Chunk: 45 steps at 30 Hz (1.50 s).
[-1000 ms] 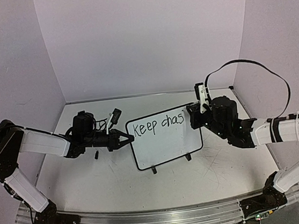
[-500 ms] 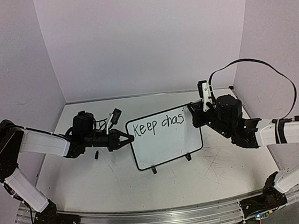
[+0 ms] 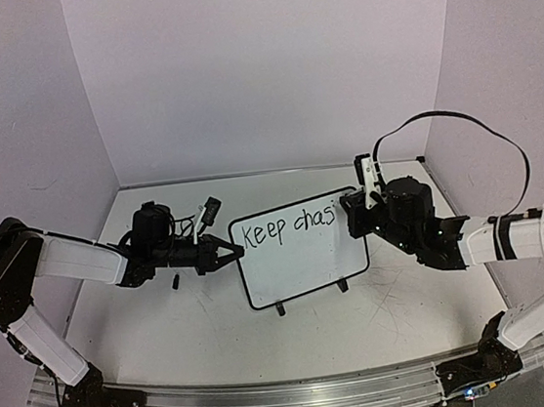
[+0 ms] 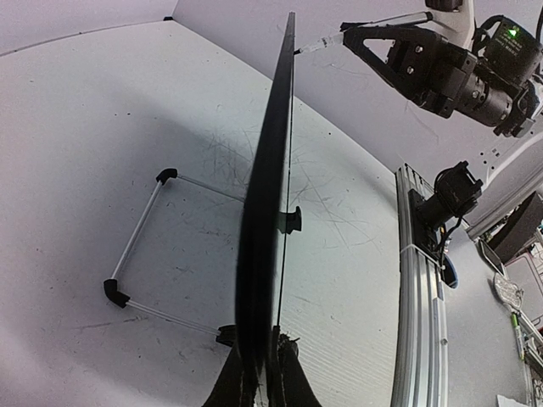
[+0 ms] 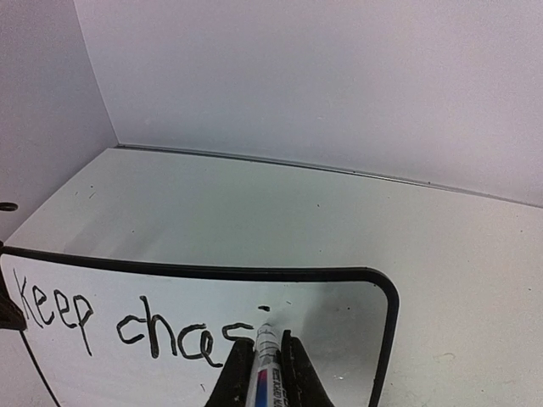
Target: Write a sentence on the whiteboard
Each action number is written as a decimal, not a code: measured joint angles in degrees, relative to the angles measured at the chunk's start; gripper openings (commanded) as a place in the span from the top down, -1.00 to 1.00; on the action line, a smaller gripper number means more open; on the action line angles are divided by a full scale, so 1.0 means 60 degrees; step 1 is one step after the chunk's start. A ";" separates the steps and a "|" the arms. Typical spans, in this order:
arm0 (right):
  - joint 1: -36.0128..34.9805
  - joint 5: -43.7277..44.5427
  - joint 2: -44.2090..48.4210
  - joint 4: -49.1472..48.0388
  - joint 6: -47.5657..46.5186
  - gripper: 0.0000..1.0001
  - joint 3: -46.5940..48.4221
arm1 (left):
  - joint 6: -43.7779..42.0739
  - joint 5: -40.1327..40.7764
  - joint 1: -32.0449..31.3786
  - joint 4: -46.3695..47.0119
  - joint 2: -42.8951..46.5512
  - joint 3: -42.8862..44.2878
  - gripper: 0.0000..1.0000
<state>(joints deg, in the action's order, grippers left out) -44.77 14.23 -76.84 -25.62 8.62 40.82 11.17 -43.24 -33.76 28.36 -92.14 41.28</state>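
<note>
Board stands mid-table on its two feet, leaning back a little, face toward the arms; left gripper is pinched tight on the board's left edge, and its wrist view shows the frame edge-on between the fingers, acting as a brace. Right gripper is clamped on a marker, barrel running forward between the fingers, tip at the board face near the top right; whether it is pressing or just off the surface I cannot tell. The sentence is unfinished: the top line reads "Keep chas", then only a short dot-like mark up high, most likely of an "i"; the lower half of the board is blank. Step in hand, as I judge it: mid-word in the second word, about halfway through the lettering. Little room is left between the last letter and the right frame; the next letters need small, tight strokes, or else a lift and a carry down to the blank area for a second line. Pressure should stay light and square to the face; the board rests only on its feet and the left pinch, so a hard push could tip or skid it; the left hold ought not to loosen while the tip is down.
</note>
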 measured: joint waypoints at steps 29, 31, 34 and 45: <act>0.0000 0.0004 -0.0061 0.0269 0.0364 1.00 -0.0102 | -0.0001 0.0069 -0.0011 -0.0072 0.0029 0.0000 1.00; -0.0004 -0.0020 -0.0061 0.0296 0.0378 1.00 -0.0147 | 0.0002 0.0073 -0.0011 -0.0076 0.0029 0.0000 1.00; -0.0007 -0.0044 -0.0061 0.0339 0.0414 1.00 -0.0212 | 0.0010 0.0077 -0.0011 -0.0077 0.0029 0.0000 1.00; -0.0007 -0.0150 0.0056 0.0422 0.0484 1.00 -0.0301 | 0.0028 0.0074 -0.0011 -0.0076 0.0029 0.0000 1.00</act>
<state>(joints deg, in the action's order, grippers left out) -44.82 13.34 -76.51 -23.09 11.53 39.01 11.34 -42.80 -33.82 27.90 -91.96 41.28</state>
